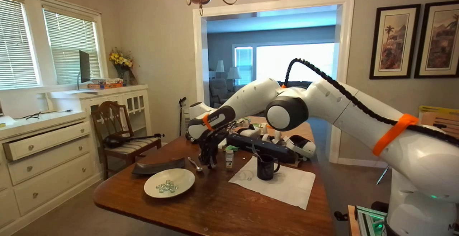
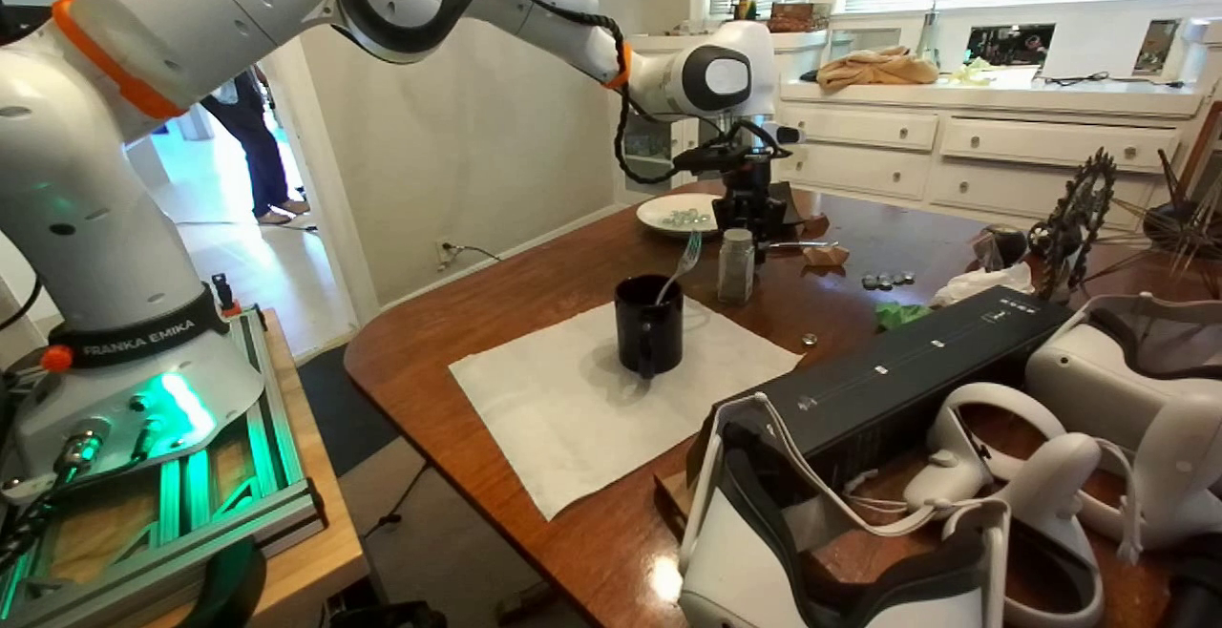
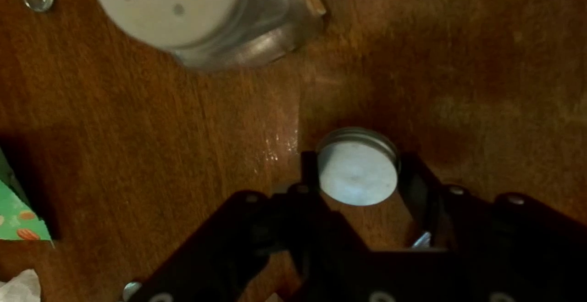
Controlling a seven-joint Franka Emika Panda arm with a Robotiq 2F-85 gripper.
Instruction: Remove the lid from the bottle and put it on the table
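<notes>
The bottle is a clear square-sided shaker (image 1: 229, 160) with a perforated whitish top, upright on the brown wooden table (image 1: 247, 214). It also shows in an exterior view (image 2: 736, 267) and in the wrist view (image 3: 167, 3), at the upper left. A round silver lid (image 3: 358, 173) with a ridged rim is between the fingers of my gripper (image 3: 358, 160), which touch it on both sides. It is apart from the bottle. The gripper is low over the table beside the bottle in both exterior views (image 1: 212, 165) (image 2: 759, 254). Whether the lid touches the table, I cannot tell.
A black mug (image 1: 265, 170) with a fork stands on a white sheet (image 1: 292, 194). A plate (image 1: 186, 184) with glass pebbles, a dark tray (image 1: 157, 167) and a spoon (image 1: 196, 166) lie near the gripper. A long dark box (image 2: 916, 361) and white headsets (image 2: 754, 552) line one side.
</notes>
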